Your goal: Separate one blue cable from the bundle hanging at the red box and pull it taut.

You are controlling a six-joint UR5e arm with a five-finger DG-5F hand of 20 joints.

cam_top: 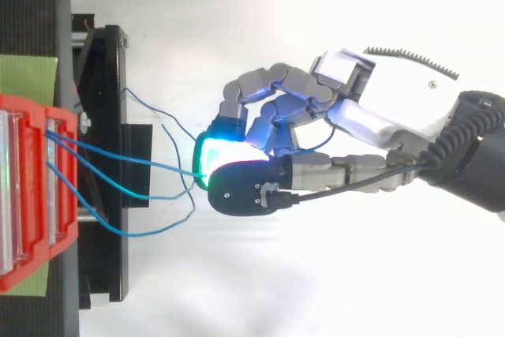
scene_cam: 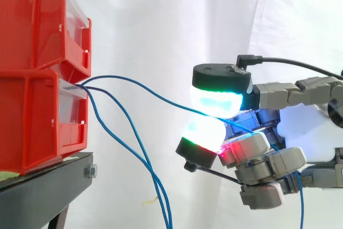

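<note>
The hand (cam_top: 371,120) is pinching one blue cable (scene_cam: 161,96), which is sagging slightly. Pulling it away from the red box (scene_cam: 32,116) seems next.

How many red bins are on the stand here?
2. The upper bin sits on the lower bin, which rests on the stand at the side view's left. Others may lie beyond the frame's edge.

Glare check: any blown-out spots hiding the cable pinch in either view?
Side view: the glowing pads on the hand's fingers bloom white-cyan exactly where they pinch the thin blue cable, washing out the contact. Top view: the white background below the hand is blown out, strands still readable there, lower contrast over the black metal stand.
</note>
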